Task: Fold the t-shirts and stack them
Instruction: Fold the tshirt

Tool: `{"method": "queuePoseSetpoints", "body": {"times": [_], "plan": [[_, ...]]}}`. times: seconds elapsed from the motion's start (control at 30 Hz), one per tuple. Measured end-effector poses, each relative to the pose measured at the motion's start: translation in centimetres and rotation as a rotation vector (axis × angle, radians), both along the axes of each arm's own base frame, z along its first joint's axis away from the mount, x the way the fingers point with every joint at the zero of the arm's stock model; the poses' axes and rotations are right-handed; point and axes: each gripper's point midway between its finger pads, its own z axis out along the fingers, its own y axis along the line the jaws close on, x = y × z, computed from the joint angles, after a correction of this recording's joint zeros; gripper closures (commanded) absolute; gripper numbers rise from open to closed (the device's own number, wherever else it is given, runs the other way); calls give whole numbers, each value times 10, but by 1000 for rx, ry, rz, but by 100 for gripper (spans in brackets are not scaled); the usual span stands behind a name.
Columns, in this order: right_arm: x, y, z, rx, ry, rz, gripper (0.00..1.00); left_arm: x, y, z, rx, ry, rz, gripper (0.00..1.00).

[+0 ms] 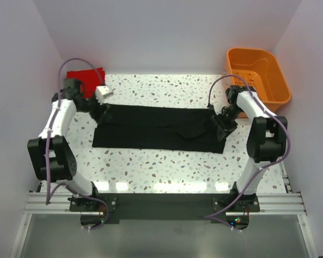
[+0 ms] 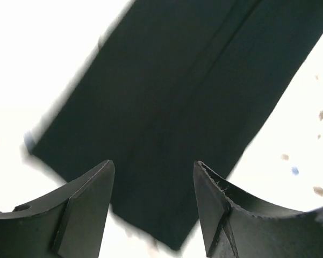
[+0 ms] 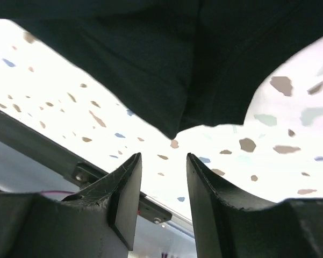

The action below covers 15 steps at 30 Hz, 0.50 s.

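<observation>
On a speckled table (image 1: 166, 164), the black t-shirt (image 1: 156, 128) lies in a long folded band between two robot arms. The left gripper (image 2: 153, 167) hangs over its left end, fingers wide apart. The right gripper (image 3: 164, 158), fingers parted and holding nothing, is at its right edge. The red t-shirt (image 1: 86, 75) lies folded at the far-left corner, and an orange basket (image 1: 274, 75) stands far right.

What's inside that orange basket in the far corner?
Only the orange basket's own slotted floor and walls show; no clothing is visible inside. The right arm overlaps its near left corner, so that bit cannot be checked.
</observation>
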Motion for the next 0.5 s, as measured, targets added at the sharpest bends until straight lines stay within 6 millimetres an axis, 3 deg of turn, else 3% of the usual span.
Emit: {"method": "queuePoseSetpoints", "body": {"times": [0.07,0.1,0.17,0.23,0.3,0.5], "plan": [[9,6,20,28,-62,-25,57,11,-51,26,-5,-157,-141,34],[16,10,29,45,-95,-41,57,10,-93,37,-26,-243,-254,34],[30,17,43,81,-146,-74,57,0,-148,40,-62,-326,-397,34],[46,26,49,122,-170,-111,58,-19,-203,30,-91,-375,-544,34],[57,32,44,151,-160,-143,59,-35,-242,16,-106,-399,-653,33],[66,39,4,163,-55,-218,55,-57,-320,-16,-116,-495,-833,32]]}}
